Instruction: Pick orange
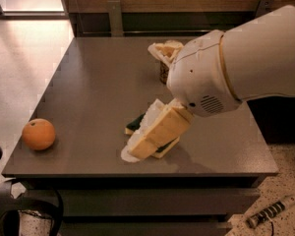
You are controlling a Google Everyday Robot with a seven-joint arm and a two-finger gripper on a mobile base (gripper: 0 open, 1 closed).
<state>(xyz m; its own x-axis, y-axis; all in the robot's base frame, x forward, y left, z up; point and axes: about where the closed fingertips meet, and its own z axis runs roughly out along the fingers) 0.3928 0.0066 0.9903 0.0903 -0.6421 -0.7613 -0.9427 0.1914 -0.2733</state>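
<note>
The orange [38, 133] is a round fruit with a small dark stem spot, lying near the front left corner of the grey table [88, 77]. My gripper [139, 101] is open, with its cream fingers spread wide and nothing between them. It hangs over the middle of the table, well to the right of the orange and apart from it. The lower finger [155, 136] covers most of a green sponge [135, 124]. The white arm [236, 63] reaches in from the right.
A soda can [163, 73] stands behind the gripper, mostly hidden by it. A wooden panel with two metal brackets stands at the table's far edge. Black cables [19, 210] lie on the floor at front left, and a striped object [268, 213] at front right.
</note>
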